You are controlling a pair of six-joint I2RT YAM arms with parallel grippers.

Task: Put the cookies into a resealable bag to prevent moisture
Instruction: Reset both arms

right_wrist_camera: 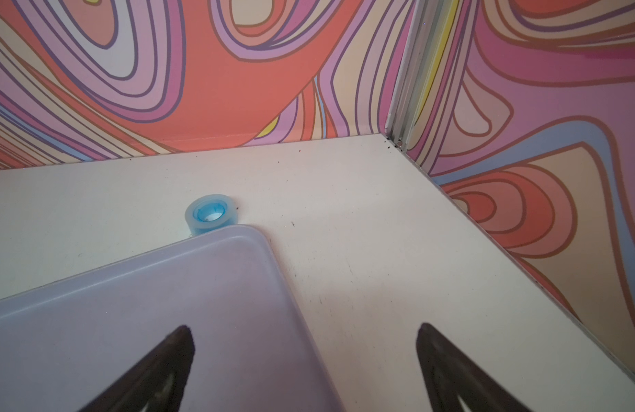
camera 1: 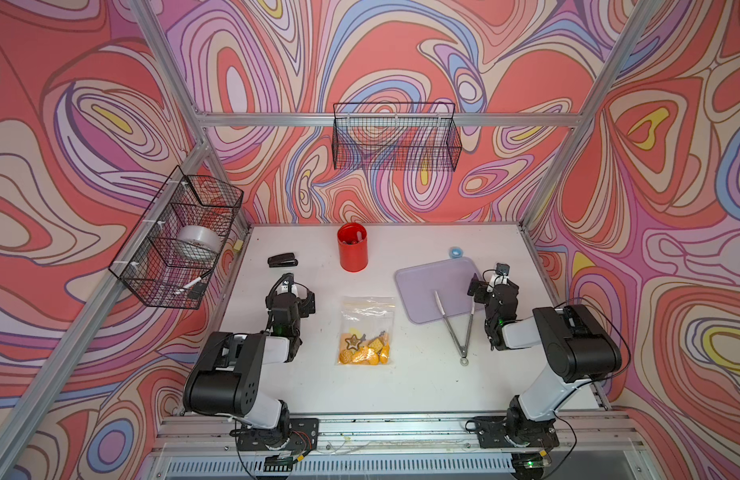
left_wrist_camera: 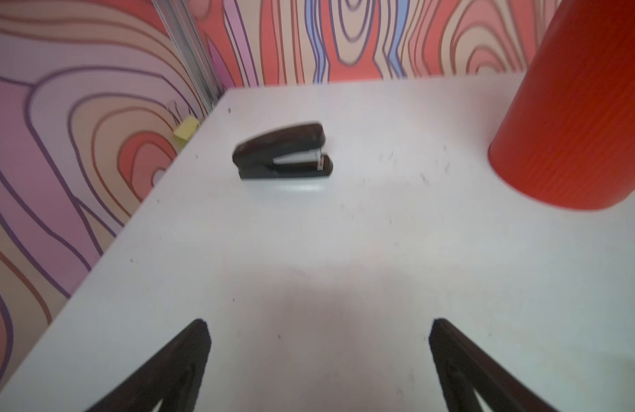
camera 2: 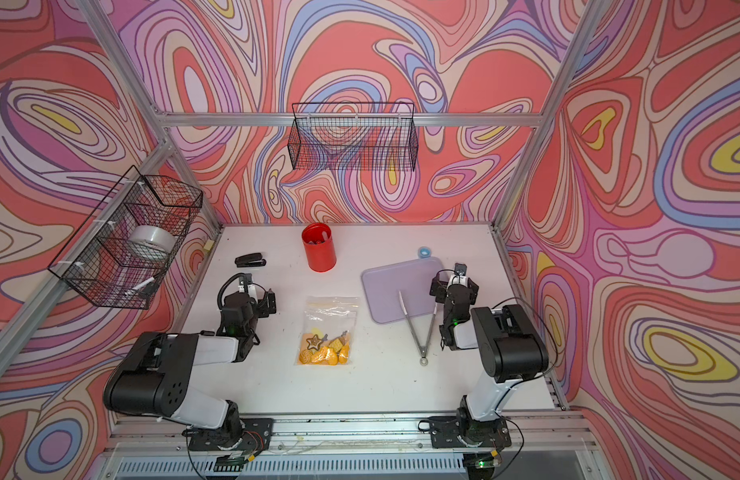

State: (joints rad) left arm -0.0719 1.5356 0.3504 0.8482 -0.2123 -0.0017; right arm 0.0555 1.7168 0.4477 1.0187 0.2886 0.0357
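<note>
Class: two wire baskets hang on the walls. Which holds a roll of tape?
The basket on the wall at the robot's left: a white tape roll lies inside it. The back-wall basket shows nothing inside.

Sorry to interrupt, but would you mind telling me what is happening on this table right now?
Nothing is being handled at this moment. The small biscuits, mostly orange, lie inside the transparent plastic zip bag, flat on the white table between the two arms. Whether its zip is shut cannot be told. The left gripper and right gripper are open and empty. The metal tongs lie partly on the flat lilac tray.
</note>
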